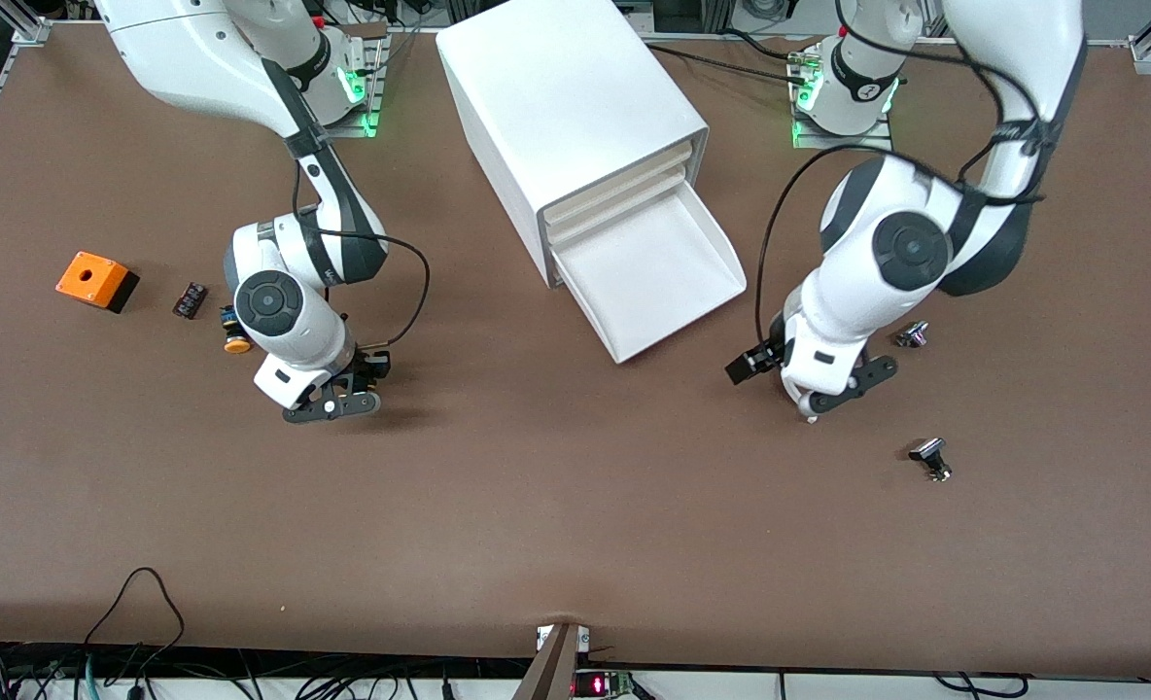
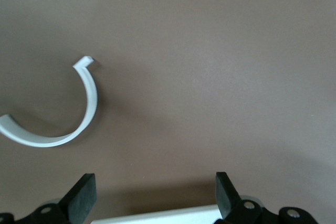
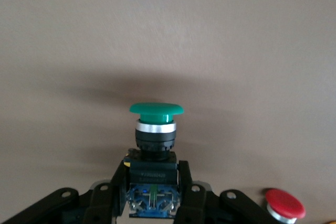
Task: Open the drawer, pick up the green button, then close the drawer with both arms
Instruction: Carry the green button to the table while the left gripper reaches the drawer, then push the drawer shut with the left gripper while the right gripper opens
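Observation:
The lowest drawer point(image 1: 655, 277) of the white cabinet point(image 1: 566, 107) is pulled out, and its tray looks empty. My right gripper point(image 3: 152, 182) is shut on the dark body of the green-capped button point(image 3: 156, 109) and holds it cap-first just above the bare table. In the front view this gripper point(image 1: 337, 401) is toward the right arm's end of the table, and the button is hidden under the hand. My left gripper point(image 2: 155, 198) is open and empty over the table. In the front view it point(image 1: 811, 389) is beside the drawer's front, toward the left arm's end.
A red-capped button point(image 3: 284, 204) lies beside my right gripper. A yellow-capped button point(image 1: 236, 337), a small dark block point(image 1: 190, 299) and an orange box point(image 1: 96, 280) lie toward the right arm's end. Two small metal parts point(image 1: 913, 335) point(image 1: 930, 457) lie near my left gripper. A curved white strip point(image 2: 79, 124) lies under it.

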`<state>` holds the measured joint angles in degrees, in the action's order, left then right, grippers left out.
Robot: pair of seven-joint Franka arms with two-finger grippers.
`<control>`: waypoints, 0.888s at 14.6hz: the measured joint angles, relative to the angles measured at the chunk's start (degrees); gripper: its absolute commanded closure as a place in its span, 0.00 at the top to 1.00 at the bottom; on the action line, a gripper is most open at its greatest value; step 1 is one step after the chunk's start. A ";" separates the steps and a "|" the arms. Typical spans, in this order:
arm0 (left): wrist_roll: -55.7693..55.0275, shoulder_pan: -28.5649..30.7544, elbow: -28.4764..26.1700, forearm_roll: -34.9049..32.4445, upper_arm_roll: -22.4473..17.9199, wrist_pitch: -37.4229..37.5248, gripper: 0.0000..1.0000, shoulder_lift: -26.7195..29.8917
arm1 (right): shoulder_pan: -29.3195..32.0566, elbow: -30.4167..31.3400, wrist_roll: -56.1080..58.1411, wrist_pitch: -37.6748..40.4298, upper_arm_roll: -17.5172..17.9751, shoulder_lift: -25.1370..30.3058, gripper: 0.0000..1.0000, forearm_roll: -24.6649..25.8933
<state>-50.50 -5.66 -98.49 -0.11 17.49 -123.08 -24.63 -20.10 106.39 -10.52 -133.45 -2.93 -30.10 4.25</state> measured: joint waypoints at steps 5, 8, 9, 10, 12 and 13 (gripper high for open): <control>0.19 -3.34 -0.39 -0.01 -0.02 -0.13 1.00 -4.33 | -0.01 8.33 -1.11 -6.36 0.00 2.40 0.24 -0.01; 0.23 -5.17 -0.66 -0.01 -0.05 1.74 1.00 -4.75 | 0.23 14.17 -0.88 -11.75 -0.08 3.84 0.25 0.04; 0.25 -5.72 -0.92 -0.01 -0.08 2.07 1.00 -5.46 | 0.67 15.40 0.08 -12.94 -0.11 4.23 0.26 0.06; 0.27 -6.37 -1.21 -0.01 -0.17 2.07 1.00 -6.78 | 1.22 16.19 1.45 -13.90 -0.12 4.54 0.28 0.06; 0.59 -6.94 -1.34 -0.01 -0.45 1.41 1.00 -9.49 | 2.02 16.85 3.09 -14.47 -0.14 4.87 0.62 0.06; 0.61 -6.94 -1.33 -0.01 -0.64 0.40 1.00 -10.31 | 2.17 16.96 3.33 -14.48 -0.14 4.93 1.00 0.06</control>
<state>-49.89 -12.60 -99.83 -0.11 16.85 -122.68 -34.94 -17.93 123.35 -7.19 -147.93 -3.07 -25.16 4.31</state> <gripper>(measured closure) 0.000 0.595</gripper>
